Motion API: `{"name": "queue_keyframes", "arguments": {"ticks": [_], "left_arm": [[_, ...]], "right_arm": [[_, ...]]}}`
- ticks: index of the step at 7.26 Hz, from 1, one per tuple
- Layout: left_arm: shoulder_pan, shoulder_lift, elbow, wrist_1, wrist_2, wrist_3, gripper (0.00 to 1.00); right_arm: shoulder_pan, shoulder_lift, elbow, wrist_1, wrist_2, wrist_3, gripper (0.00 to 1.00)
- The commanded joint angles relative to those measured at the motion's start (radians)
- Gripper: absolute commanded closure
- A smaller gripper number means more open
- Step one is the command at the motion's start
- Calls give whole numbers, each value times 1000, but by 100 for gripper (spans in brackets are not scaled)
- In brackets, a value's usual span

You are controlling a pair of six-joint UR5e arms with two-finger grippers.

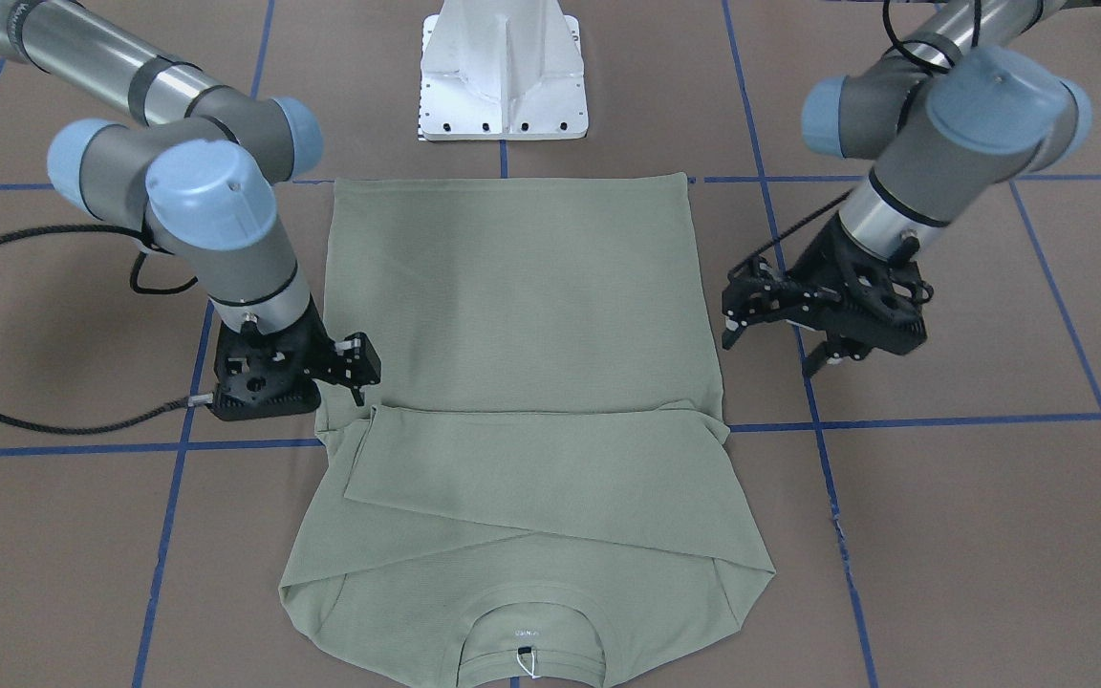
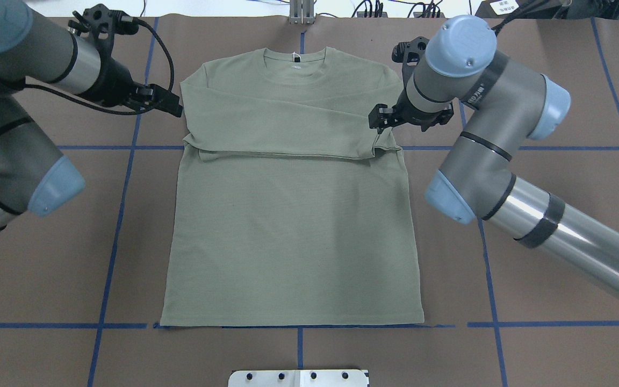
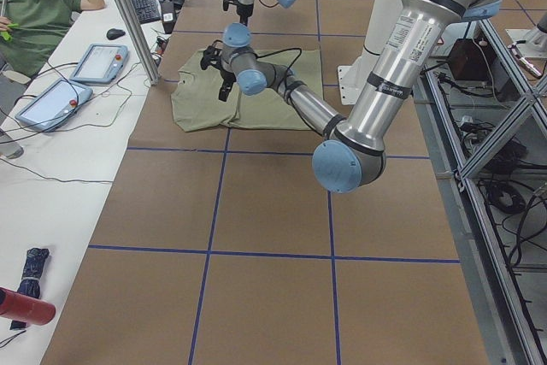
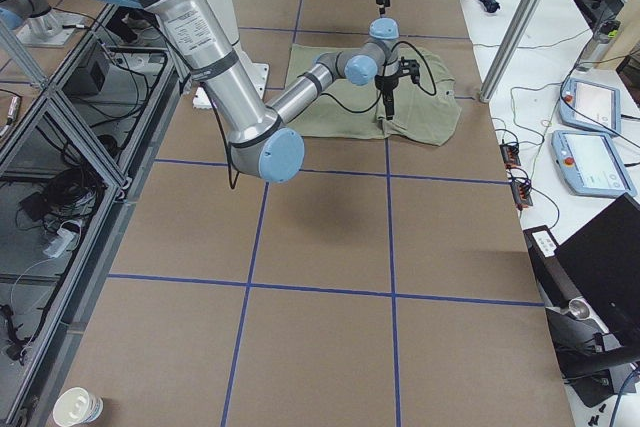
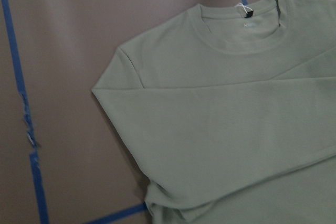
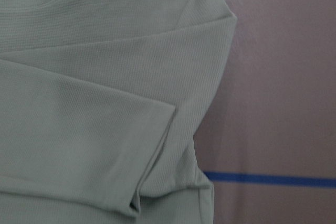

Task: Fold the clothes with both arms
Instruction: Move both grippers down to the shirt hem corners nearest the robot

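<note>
Left tool [image 1: 769,354] hangs wide and empty, the right tool [image 1: 357,371] likewise, flanking the sage-green shirt [image 2: 288,226] in the middle of the surface [image 2: 46,269], collar [image 2: 294,60] toward your edge: both sleeves [image 2: 282,129] lie crossed over its front, and body folds likely remain.

**Materials and finishes.** The shirt [image 2: 288,215] is matt sage-green knit cloth with a fine ribbed texture, seen closest in my wrist views. Its neck tag string [image 1: 524,661] is thin white thread. The desk [image 2: 556,349] has a matt brown, paper-like cover, ruled with blue tape [image 2: 100,147] that is scuffed in places. My arm tubes [image 2: 583,247] are smooth, shiny silver metal. My joints are matt grey, with light-blue caps [image 2: 457,40] of dull-sheened plastic. My left pincer [image 1: 772,349] and right pincer [image 1: 357,373] look like matt black plastic with latticed bodies. My cables [image 1: 163,408] have a black braided sheath. The pedestal [image 1: 503,86] is glossy white painted metal.
</note>
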Motion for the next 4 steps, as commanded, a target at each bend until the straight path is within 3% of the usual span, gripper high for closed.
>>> {"name": "queue_keyframes", "arguments": {"ticks": [1, 2, 3, 4], "left_arm": [[195, 162, -232, -2, 156, -293, 0], [272, 216, -296, -11, 216, -393, 0], [371, 290, -318, -103, 317, -512, 0], [480, 374, -316, -214, 438, -635, 0]], "right_arm": [[-84, -260, 346, 26, 3, 285, 0], [-159, -370, 410, 208, -66, 455, 0], [-263, -467, 413, 408, -197, 575, 0], [-311, -483, 418, 419, -242, 639, 0]]}}
